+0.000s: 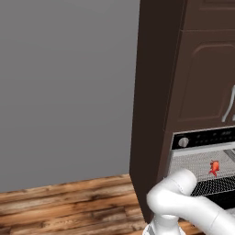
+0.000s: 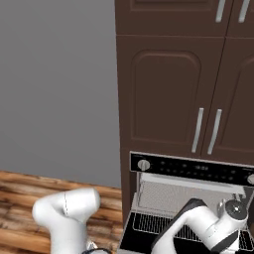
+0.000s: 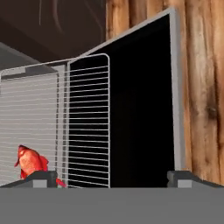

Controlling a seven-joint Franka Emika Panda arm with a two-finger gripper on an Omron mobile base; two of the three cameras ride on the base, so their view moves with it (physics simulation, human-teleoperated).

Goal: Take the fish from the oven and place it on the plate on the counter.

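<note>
Reaching into the open oven (image 1: 202,151) for the fish (image 1: 214,167), which lies on the rack (image 1: 206,176). Jaws (image 3: 111,177) wide apart, empty; in the hand view the fish (image 3: 29,161) sits just past the left fingertip (image 3: 41,177), off centre. Best to shift toward the fish until it lies between the tips, then lower and close gently, clear of the rack wires. Fish plain in the left base view; hidden behind the arm in the right base view, where the door (image 2: 144,230) shows folded down.

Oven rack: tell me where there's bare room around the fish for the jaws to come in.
The wire rack is bare left of and behind the fish, toward the knob side. In the hand view the pulled-out rack beside the fish is free. The open door is crowded by the arm.
</note>
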